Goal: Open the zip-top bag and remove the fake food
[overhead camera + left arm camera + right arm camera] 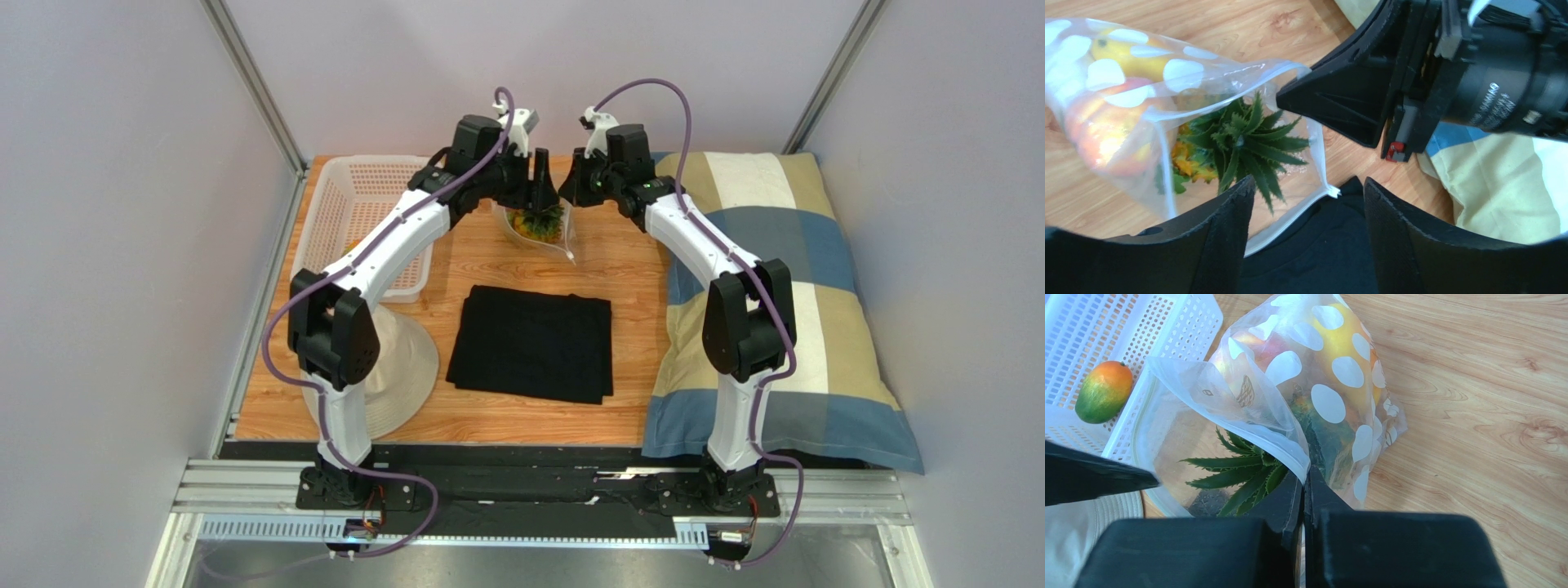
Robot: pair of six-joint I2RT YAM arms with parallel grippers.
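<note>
The table (613,263) carries all items. The pillow (785,245) lies off to the outer side of the right gripper (1304,478). The cloth (534,343) lies flat under and behind the left gripper (1306,190). The basket (1125,331) stands beyond the right fingertips, on their left, past the bag.

The bag (1333,404) lies on the table directly ahead of both sets of fingertips, with its mouth turned toward them and gaping.

Right gripper: its fingers are together, clamped on one lip of the bag's mouth.
Left gripper: its fingers stand apart with nothing between them. The free corner of the mouth lies just ahead of the gap.

Food (1112,116): most pieces are inside the bag. The pineapple (1250,141) sits nearest the mouth, crown toward the left fingers. One mango (1103,391) lies in the basket.

Handling, as a judgement:
- The bag is thin, floppy film, probably slick and light. It is likely to sag and fold shut unless held.
- Grip point: the free lip opposite the right fingers.
- The food looks hard, smooth and light, so round pieces may roll or slip.
- The pineapple's crown offers the surest hold.
</note>
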